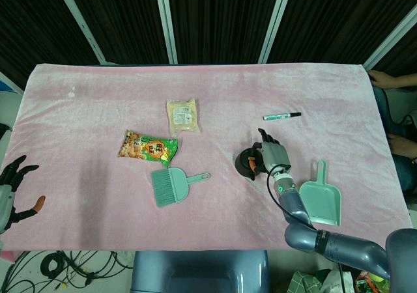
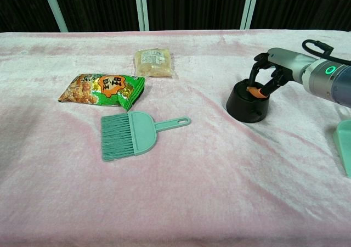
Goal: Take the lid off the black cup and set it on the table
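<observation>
The black cup [image 1: 247,162] [image 2: 246,103] stands upright on the pink cloth, right of centre, with its lid [image 2: 248,89] still on top. My right hand [image 1: 273,155] [image 2: 270,70] reaches over it from the right. Its fingers curl down around the lid, and an orange-tipped thumb presses on the lid's top. Part of the lid is hidden by the fingers. My left hand [image 1: 14,187] hangs at the table's near left edge, far from the cup, with its fingers apart and nothing in them. The chest view does not show it.
A green hand brush [image 1: 171,185] [image 2: 131,134] lies left of the cup, and a green dustpan [image 1: 320,202] [image 2: 344,142] lies to its right. Further back are a green snack bag [image 1: 148,146] [image 2: 104,88], a pale packet [image 1: 182,116] [image 2: 152,62] and a marker [image 1: 281,116].
</observation>
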Controlling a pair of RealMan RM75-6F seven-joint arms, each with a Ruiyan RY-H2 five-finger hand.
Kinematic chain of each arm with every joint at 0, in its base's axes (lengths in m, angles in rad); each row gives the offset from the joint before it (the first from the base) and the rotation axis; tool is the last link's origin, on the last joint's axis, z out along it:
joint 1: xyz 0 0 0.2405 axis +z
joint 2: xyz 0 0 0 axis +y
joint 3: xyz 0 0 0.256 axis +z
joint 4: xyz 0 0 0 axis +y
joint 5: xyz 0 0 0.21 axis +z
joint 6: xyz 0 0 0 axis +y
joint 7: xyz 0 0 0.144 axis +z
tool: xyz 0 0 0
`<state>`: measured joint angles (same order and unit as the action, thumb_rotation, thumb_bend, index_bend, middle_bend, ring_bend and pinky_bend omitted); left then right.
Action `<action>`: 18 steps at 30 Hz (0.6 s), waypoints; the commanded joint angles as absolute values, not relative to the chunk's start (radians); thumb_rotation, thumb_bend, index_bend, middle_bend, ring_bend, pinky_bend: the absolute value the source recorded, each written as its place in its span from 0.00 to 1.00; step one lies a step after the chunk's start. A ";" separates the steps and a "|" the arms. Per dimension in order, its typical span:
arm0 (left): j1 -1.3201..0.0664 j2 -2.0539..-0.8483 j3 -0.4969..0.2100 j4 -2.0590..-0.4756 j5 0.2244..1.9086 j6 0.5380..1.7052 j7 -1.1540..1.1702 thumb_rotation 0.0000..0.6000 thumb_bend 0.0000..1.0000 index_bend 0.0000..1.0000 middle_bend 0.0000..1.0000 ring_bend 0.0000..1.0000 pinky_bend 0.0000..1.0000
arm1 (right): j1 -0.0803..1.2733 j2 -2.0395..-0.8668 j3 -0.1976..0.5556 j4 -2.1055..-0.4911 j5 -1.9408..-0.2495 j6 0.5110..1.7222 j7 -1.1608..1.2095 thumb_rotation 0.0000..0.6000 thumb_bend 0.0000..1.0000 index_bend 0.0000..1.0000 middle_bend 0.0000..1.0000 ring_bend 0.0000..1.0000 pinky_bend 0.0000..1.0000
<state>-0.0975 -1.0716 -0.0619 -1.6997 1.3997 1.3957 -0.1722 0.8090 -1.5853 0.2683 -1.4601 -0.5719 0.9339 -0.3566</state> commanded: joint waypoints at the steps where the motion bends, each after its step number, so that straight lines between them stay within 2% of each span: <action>1: -0.097 -1.071 -0.062 -1.699 1.400 1.396 -0.173 1.00 0.34 0.20 0.02 0.00 0.16 | 0.809 -1.585 0.267 -1.459 -0.573 0.934 -0.357 1.00 0.35 0.57 0.00 0.08 0.14; 18: -0.100 -1.070 -0.061 -1.702 1.397 1.389 -0.171 1.00 0.34 0.20 0.02 0.00 0.18 | 0.805 -1.588 0.265 -1.453 -0.579 0.921 -0.343 1.00 0.35 0.60 0.00 0.08 0.14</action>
<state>-0.1003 -1.0702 -0.0614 -1.7022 1.3968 1.3887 -0.1705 0.8056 -1.5880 0.2650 -1.4528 -0.5794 0.9215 -0.3431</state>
